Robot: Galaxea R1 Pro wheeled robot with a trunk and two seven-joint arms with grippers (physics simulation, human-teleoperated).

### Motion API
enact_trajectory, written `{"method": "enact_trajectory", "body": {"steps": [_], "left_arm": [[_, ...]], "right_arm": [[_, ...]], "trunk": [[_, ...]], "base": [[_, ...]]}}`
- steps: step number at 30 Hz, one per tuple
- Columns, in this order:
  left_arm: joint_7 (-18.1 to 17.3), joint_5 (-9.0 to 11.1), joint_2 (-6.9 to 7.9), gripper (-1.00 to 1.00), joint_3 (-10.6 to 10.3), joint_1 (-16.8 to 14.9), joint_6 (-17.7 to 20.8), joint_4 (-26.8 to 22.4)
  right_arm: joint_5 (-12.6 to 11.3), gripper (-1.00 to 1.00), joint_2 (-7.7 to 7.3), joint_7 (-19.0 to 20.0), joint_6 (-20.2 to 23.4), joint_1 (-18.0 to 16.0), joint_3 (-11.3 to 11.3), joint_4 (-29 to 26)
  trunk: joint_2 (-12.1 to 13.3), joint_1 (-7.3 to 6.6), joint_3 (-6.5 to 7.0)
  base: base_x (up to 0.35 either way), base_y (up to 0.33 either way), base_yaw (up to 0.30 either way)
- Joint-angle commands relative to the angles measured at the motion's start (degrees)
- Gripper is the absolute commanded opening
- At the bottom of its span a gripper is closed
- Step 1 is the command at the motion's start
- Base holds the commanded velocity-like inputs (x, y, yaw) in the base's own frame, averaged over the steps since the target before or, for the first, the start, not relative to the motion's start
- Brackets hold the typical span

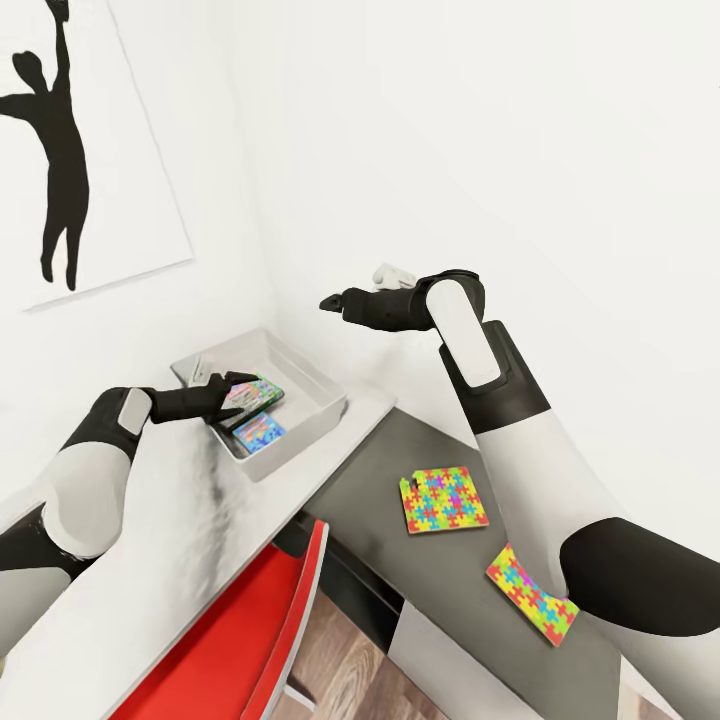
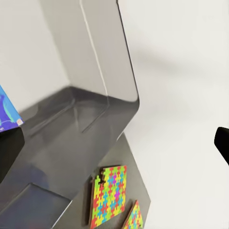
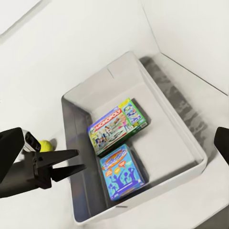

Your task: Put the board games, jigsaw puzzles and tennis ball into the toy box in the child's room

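1. Currently two board games [image 3: 117, 148] lie flat in the toy box [image 1: 322, 385]; jigsaw puzzles [image 1: 444, 499] lie on the dark cabinet top [image 1: 400, 455].
2. Tennis ball [image 3: 45, 145] sits just outside the box wall: light, likely to roll, so pinch it across the middle.
3. Left gripper [image 3: 76, 160] fingers apart, empty, over the toy box; right gripper [image 1: 332, 302] state unclear.

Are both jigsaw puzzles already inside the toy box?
No, the two jigsaw puzzles lie on the dark cabinet top, outside the toy box.

A red chair [image 1: 250, 640] stands tucked under the front edge of the table, over the wood plank floor [image 1: 345, 675]. On the white wall [image 1: 520, 150] behind hangs a white poster [image 1: 90, 150] bearing a black silhouette figure.
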Motion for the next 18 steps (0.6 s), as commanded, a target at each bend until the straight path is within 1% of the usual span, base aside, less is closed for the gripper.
{"method": "enact_trajectory", "body": {"steps": [1, 4, 6, 7, 9, 10, 12, 13, 14, 15, 16, 17, 18], "left_arm": [[-0.03, -0.05, 0.06, 1.00, 0.33, -0.06, 0.41, 0.00], [-0.28, 0.07, 0.56, 1.00, 0.39, -0.02, 0.44, 0.00], [-0.47, 0.16, 1.34, 1.00, 0.43, 0.05, 0.47, 0.00], [-0.65, 0.19, 2.10, 1.00, 0.45, 0.12, 0.49, 0.01], [-1.16, 0.21, 2.89, 1.00, 0.47, 0.21, 0.50, 0.07], [-2.10, 0.23, 3.69, 1.00, 0.48, 0.32, 0.50, 0.11], [-3.65, 0.22, 4.44, 1.00, 0.48, 0.45, 0.51, 0.13], [-5.80, 0.20, 5.18, 1.00, 0.49, 0.64, 0.51, 0.15], [-7.05, 0.17, 5.54, 1.00, 0.49, 0.76, 0.51, 0.15], [-9.84, 0.12, 6.27, 1.00, 0.46, 1.05, 0.51, 0.16], [-11.31, 0.09, 6.63, 1.00, 0.43, 1.24, 0.51, 0.14], [-14.25, -0.02, 7.30, 1.00, 0.37, 1.66, 0.50, 0.12], [-15.68, -0.08, 7.64, 1.00, 0.35, 1.90, 0.48, 0.12]], "right_arm": [[-0.55, 1.00, 0.00, -0.60, 0.09, -0.06, 0.03, -0.04], [-0.55, 1.00, 0.00, -0.60, 0.09, -0.06, 0.03, -0.01], [-0.55, 1.00, 0.00, -0.60, 0.09, -0.06, 0.03, 0.00], [-0.55, 1.00, 0.00, -0.60, 0.09, -0.06, 0.03, 0.00], [-0.55, 1.00, 0.00, -0.60, 0.09, -0.06, 0.03, 0.00], [-0.55, 1.00, 0.00, -0.60, 0.09, -0.06, 0.03, 0.00], [-0.55, 1.00, 0.00, -0.60, 0.09, -0.06, 0.03, 0.00], [-0.55, 1.00, 0.00, -0.60, 0.09, -0.06, 0.03, 0.00], [-0.55, 1.00, 0.00, -0.60, 0.09, -0.06, 0.03, 0.00], [-0.55, 1.00, 0.00, -0.60, 0.07, -0.06, 0.03, 0.00], [-0.55, 1.00, 0.00, -0.60, 0.06, -0.06, 0.03, 0.00], [-0.55, 1.00, 0.00, -0.60, 0.04, -0.06, 0.03, 0.02], [-0.53, 1.00, 0.00, -0.60, 0.03, -0.06, 0.03, 0.02]], "trunk": [[-0.07, 0.02, 0.02], [-0.07, 0.02, 0.30], [-0.07, 0.02, 0.49], [-0.07, 0.02, 0.58], [-0.07, 0.02, 0.77], [-0.07, 0.02, 0.86], [-0.07, 0.02, 1.05], [-0.07, 0.02, 1.15], [-0.07, 0.02, 1.24], [-0.07, 0.02, 1.34], [-0.07, 0.02, 1.43], [-0.07, 0.02, 1.52], [-0.07, 0.02, 1.62]], "base": [[0.000, 0.000, 0.000], [0.000, 0.000, 0.000], [0.000, 0.000, 0.000], [0.000, 0.000, 0.000], [0.000, 0.000, 0.000], [0.000, 0.000, 0.000], [0.000, 0.000, 0.000], [0.000, 0.000, 0.000], [0.000, 0.000, 0.000], [0.000, 0.000, 0.000], [0.000, 0.000, 0.000], [0.000, 0.000, 0.000], [0.000, 0.000, 0.000]]}}
